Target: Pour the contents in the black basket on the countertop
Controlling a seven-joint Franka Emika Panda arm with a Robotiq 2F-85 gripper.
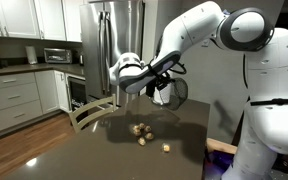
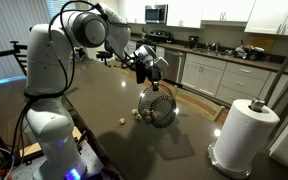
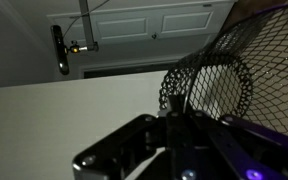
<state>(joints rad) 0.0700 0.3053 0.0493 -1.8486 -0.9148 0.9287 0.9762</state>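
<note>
Towel roll [image 2: 246, 135] on countertop [image 2: 104, 100], exterior view

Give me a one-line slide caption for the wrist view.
Gripper clamped on the rim of the black basket, see-through mesh up close, white panelled door behind.

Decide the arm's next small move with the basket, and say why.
Probably roll the wrist back so the basket comes level. The gripper holds it tipped above the countertop, and several lumps lie on the surface beside it, so the pour looks largely done. Whether any lumps remain inside cannot be told through the mesh.
</note>
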